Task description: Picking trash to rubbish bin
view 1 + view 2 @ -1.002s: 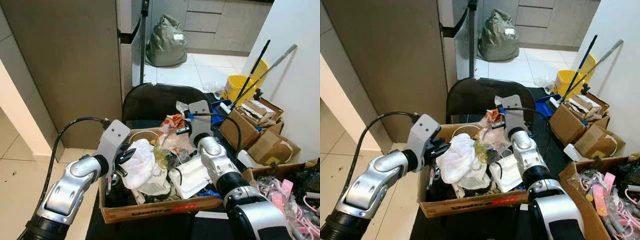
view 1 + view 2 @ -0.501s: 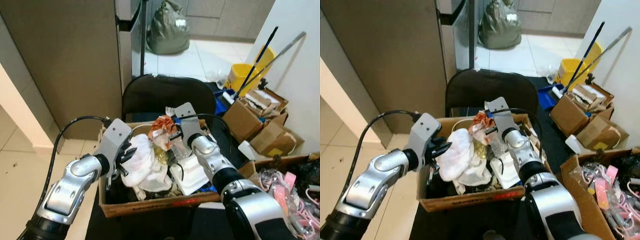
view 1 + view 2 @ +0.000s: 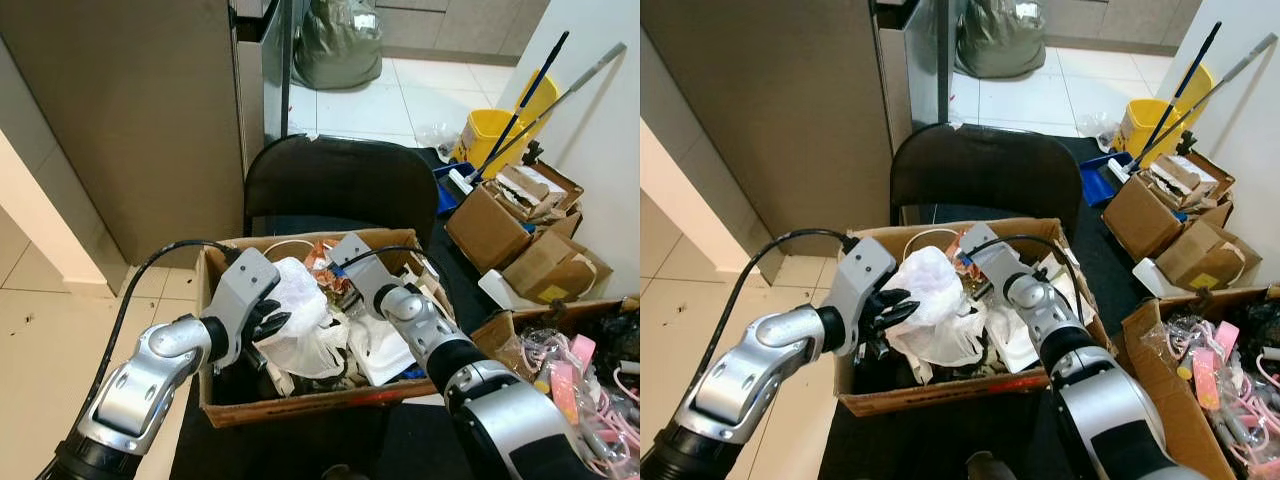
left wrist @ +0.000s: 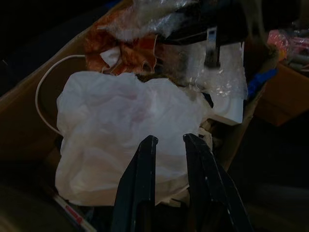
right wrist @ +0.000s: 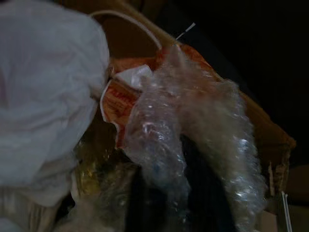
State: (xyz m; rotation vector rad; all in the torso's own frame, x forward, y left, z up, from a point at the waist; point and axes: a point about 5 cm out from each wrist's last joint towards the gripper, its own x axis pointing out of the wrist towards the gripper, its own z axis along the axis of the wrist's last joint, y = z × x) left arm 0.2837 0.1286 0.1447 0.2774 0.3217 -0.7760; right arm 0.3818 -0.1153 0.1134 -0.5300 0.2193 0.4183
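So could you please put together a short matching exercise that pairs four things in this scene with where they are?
Things:
1. white plastic bag
2. yellow bucket
3. black chair
4. grey-green sack

Places:
A. on the tiled floor in the far room
B. right behind the cardboard box
C. by the wall, behind mop handles
D. inside the cardboard box, at the left gripper

Pairs: 1-D, 2-C, 3-B, 4-A

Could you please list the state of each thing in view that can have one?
Cardboard box: open-topped, heaped with trash.
White plastic bag: crumpled, on top of the heap.
Bubble wrap: bunched, draped over the right claw's fingers.
Left claw: fingers slightly parted, at the white plastic bag.
Right claw: in the trash; open or shut cannot be told.
Black chair: upright, behind the box.
Yellow bucket: upright, mop handles in front of it.
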